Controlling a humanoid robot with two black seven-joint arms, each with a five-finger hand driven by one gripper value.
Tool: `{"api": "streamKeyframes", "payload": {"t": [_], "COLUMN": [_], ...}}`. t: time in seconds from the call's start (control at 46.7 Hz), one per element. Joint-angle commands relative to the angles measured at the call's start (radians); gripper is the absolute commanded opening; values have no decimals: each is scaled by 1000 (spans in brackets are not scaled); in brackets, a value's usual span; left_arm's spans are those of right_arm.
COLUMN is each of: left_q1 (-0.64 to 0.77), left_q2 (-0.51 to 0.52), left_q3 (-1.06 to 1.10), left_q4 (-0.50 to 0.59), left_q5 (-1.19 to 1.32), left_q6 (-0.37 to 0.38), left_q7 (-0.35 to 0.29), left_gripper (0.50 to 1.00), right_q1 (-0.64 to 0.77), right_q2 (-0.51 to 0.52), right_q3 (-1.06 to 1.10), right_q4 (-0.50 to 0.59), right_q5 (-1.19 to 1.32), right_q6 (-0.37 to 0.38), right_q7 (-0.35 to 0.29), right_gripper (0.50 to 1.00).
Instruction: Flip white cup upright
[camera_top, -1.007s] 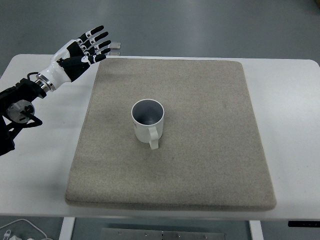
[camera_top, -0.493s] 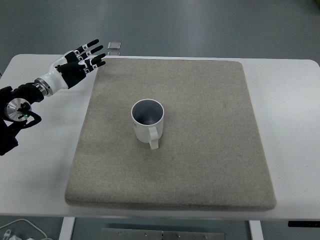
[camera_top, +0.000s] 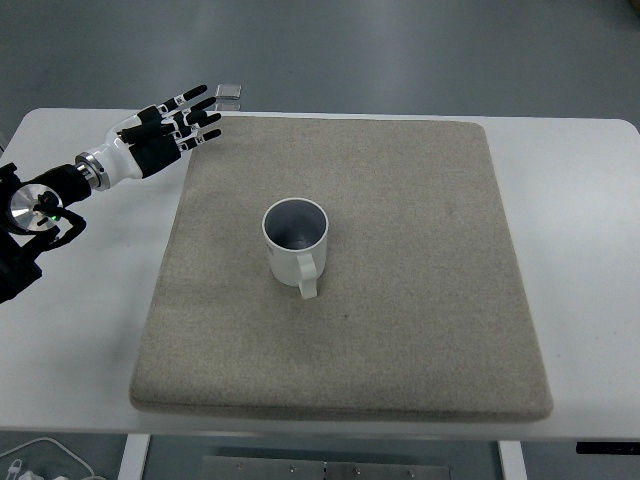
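Observation:
A white cup (camera_top: 296, 240) stands upright near the middle of a beige mat (camera_top: 400, 300), its mouth facing up and its handle pointing toward the near edge. My left hand (camera_top: 175, 125) hovers over the mat's far left corner, well apart from the cup. Its fingers are spread and it holds nothing. The left arm comes in from the left edge. The right arm does not show.
The mat lies on a white table (camera_top: 580, 200). A small grey object (camera_top: 229, 96) lies at the table's far edge, just beyond my left hand's fingertips. A cable (camera_top: 40, 455) lies on the floor at the near left.
My left hand has turned and shifted slightly, dropping left and then coming back right toward the mat's corner. The cup has not moved.

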Motion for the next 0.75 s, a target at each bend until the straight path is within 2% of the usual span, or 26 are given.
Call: {"api": "streamKeyframes", "payload": {"t": [0.0, 0.728], "left_q1": [3, 14], "left_q2": [0, 0], "left_q3": [-10, -27], "left_q4": [1, 3], "left_q5": [-20, -58], "left_q6": [0, 0], "left_q7": [15, 23], "left_gripper": [994, 996], "right_q1": [0, -5], "right_q2": [0, 0], "right_q3": [0, -11], "right_q4": [0, 14], "right_q5": [0, -12], "right_q6": [0, 9], "right_q7": [0, 0], "right_gripper": [930, 930]}}
